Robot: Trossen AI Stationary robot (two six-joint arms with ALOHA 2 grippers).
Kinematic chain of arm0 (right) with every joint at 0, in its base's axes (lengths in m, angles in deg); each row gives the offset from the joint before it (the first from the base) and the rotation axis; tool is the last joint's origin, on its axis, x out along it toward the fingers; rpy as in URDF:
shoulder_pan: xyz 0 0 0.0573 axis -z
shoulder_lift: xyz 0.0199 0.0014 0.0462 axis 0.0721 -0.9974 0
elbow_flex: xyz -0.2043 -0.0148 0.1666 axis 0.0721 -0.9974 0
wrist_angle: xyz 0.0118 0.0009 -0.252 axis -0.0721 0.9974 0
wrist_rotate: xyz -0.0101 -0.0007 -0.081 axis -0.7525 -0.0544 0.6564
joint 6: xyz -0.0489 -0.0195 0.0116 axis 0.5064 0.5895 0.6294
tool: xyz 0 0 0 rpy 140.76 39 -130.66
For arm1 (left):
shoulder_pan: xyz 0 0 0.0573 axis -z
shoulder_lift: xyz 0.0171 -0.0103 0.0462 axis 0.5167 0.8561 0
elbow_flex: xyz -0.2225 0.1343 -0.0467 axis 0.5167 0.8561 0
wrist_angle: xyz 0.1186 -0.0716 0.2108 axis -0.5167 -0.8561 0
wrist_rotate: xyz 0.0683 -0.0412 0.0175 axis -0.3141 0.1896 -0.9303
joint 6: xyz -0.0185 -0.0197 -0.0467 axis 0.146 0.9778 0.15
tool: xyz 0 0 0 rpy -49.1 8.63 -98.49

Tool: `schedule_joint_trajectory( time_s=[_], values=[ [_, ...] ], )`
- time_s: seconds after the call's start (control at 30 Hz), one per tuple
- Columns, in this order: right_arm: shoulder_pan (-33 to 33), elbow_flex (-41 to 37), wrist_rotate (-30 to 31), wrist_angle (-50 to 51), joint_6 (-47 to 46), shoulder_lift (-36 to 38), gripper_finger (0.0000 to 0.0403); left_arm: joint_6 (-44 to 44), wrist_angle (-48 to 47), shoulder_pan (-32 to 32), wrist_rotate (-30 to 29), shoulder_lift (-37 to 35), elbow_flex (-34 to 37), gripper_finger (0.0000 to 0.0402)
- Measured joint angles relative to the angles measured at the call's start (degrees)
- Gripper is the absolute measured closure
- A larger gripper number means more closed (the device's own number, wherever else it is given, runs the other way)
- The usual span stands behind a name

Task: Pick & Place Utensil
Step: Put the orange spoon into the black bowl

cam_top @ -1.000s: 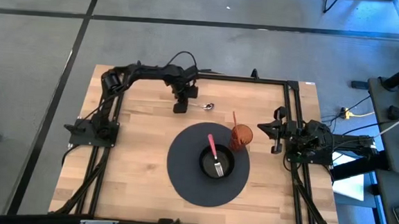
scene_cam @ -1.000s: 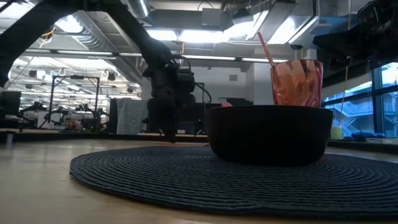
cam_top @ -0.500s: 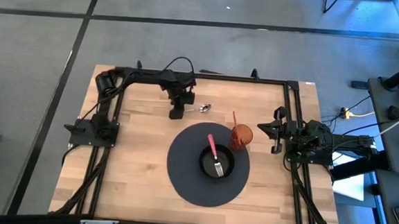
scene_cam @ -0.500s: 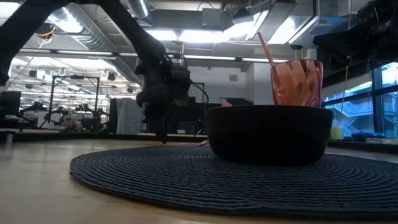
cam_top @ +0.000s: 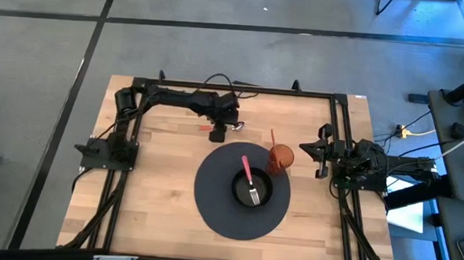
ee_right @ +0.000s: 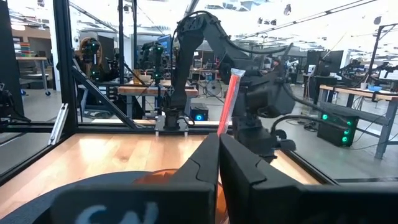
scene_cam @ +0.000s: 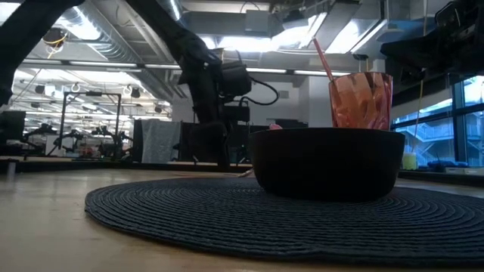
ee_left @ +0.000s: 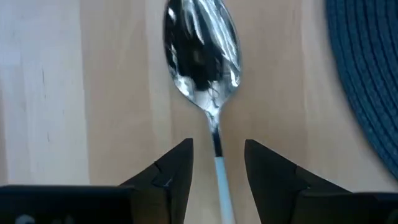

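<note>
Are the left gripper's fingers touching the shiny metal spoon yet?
Apart. In the left wrist view the left gripper is open, its fingers straddling the shiny metal spoon's thin handle, with bare wooden table showing on each side.

Grey floor [cam_top: 43,46], bright ceiling lights [scene_cam: 227,41]

I have the left end effector [ee_left: 216,167] low over the bare desk [cam_top: 157,166], its fingers parted on either side of the spoon [ee_left: 202,59] handle with open wood to both sides. Just beside it lies the round mat [cam_top: 211,201], flat and no barrier. On the mat the bowl [cam_top: 252,189] holding a fork [cam_top: 249,179], and the orange cup [cam_top: 280,158] with its straw, stand tall and block the way across. The right end effector [cam_top: 309,156] sits near the cup, fingers pressed together.
</note>
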Motion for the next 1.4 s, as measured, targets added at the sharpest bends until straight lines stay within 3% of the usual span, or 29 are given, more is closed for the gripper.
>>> schedule_joint_trajectory(
  time_s=[0.63, 0.77, 0.97, 1.4],
  values=[
    [0.0, 0.0, 0.0, 0.2, 0.2, 0.0, 0.0389, 2.3, -1.7, -3.4, 2.4, 6.8, -3.4, 0.0266],
    [0.0, 0.0, 0.0, 0.2, 0.2, 0.0, 0.0389, 3.4, -2.5, -3.4, 2.4, 6.8, -3.4, 0.0294],
    [0.0, 0.0, 0.0, 0.2, 0.2, 0.0, 0.0389, 1.0, -3.4, -2.4, 2.3, 6.8, -3.4, 0.0387],
    [0.0, 0.0, 0.0, 0.2, 0.2, 0.0, 0.0389, -1.6, -6.4, 1.3, -5.4, 2.6, -3.7, 0.0397]
  ],
)
